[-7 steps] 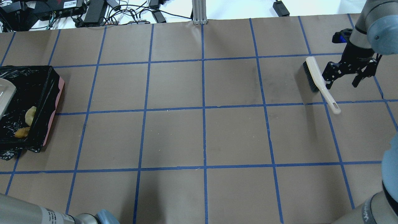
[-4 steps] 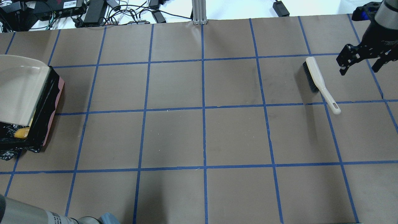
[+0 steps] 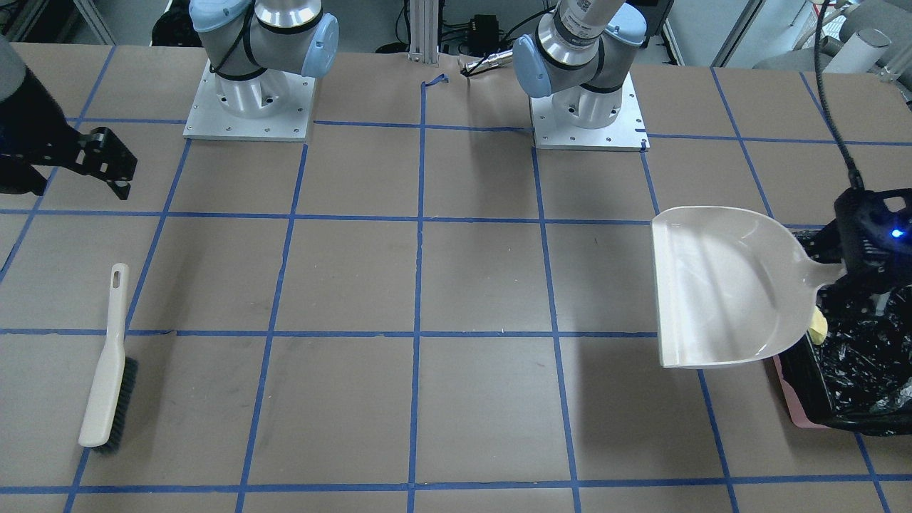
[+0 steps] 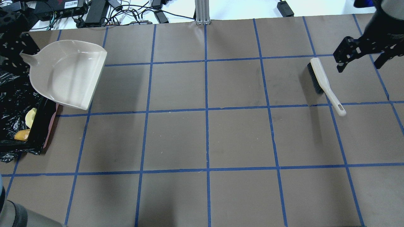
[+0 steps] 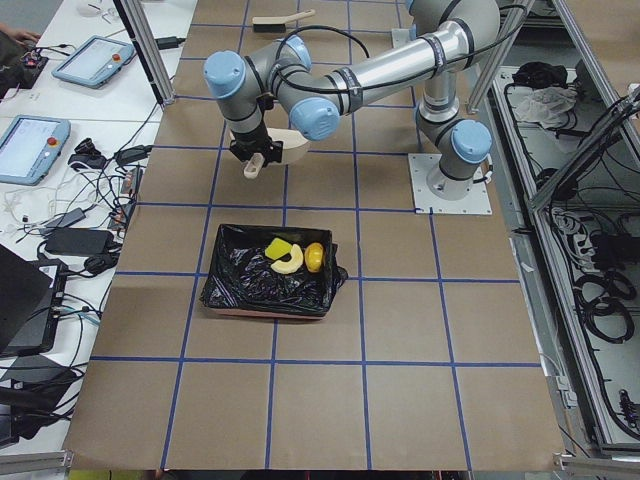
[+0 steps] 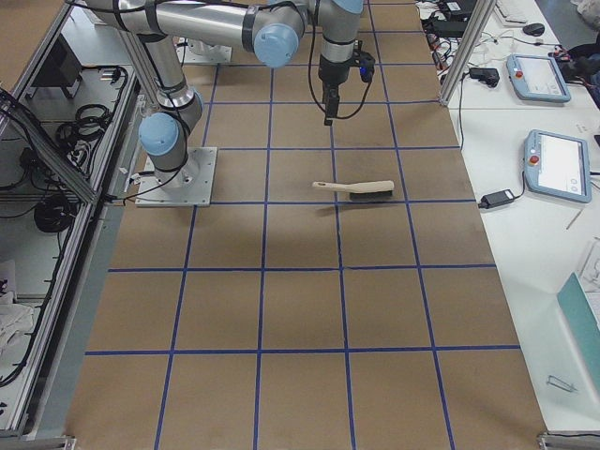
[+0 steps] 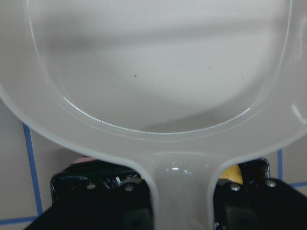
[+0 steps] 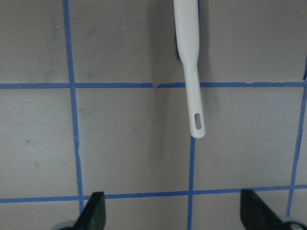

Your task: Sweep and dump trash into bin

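From the overhead cam: the left hand (image 4: 23,60) pinches the stub handle of the beige dustpan (image 4: 68,74). The pan is held up off the brown surface (image 4: 205,138) w/ its mouth facing the middle, and its handle end overlaps the far corner of the bin (image 4: 50,129), which sits at the surface's left end. In the bin I see the croissant (image 4: 30,116) and the potato (image 4: 22,135) close together; the rest is hidden here. At the far right the brush (image 4: 322,82) lies flat, bristles on the side away from the right hand (image 4: 358,66). That hand hangs near it w/ fingers spread, gripping nothing. Front cam: the pan throws a shadow on the surface, and the bin sits partly under its handle end, w/ a pale yellow bit showing just below the handle. The brush lies at the opposite end, apart from the right hand. Left-end cam: all 3 pieces are in the bin, i.e. the sponge block (image 5: 277,247), croissant and potato, bunched toward the robot's side. The dustpan is held just past the bin, further along the surface. Right-end cam: the near arm's hand hangs beyond the brush; can't tell its spread from here. Left wrist cam: the dustpan handle is clamped btwn two black fingers, both touching it. Right wrist cam: the fingers sit at the two bottom corners, wide apart. The brush handle w/ its hang-hole points toward them, not touching.
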